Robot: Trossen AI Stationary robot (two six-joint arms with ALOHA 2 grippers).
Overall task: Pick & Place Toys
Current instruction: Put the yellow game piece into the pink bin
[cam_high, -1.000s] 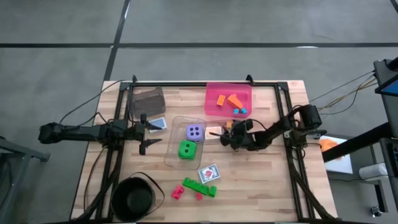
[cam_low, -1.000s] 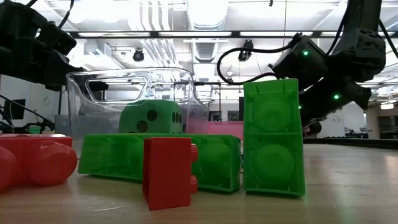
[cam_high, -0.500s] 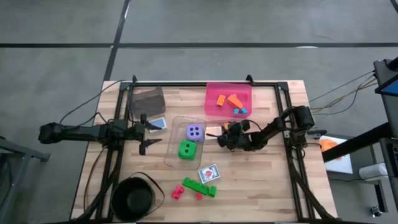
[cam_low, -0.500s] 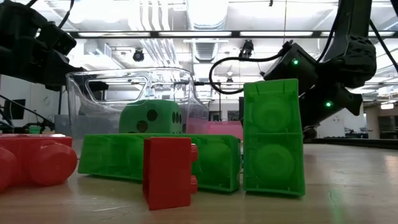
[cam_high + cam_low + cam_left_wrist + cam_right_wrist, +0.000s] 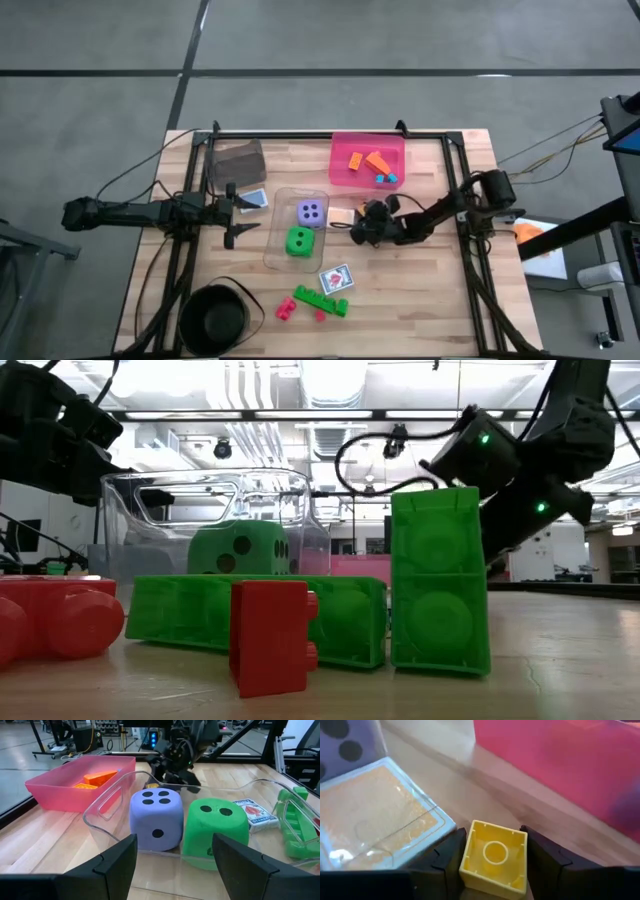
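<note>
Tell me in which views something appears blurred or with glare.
Right wrist view: the pink bin and purple die are out of focus; the yellow brick between the fingers is sharp. Low view: bright ceiling lights glare behind the clear bin.

Robotics lab or large open workshop. Wooden table (image 5: pixel 420 300) in a black metal frame on a grey concrete floor (image 5: pixel 100 90). Low view: high ceiling with long strip lights (image 5: pixel 330 412) and exposed ducting. Left wrist view: equipment racks (image 5: pixel 80 735) and cabling behind.
</note>
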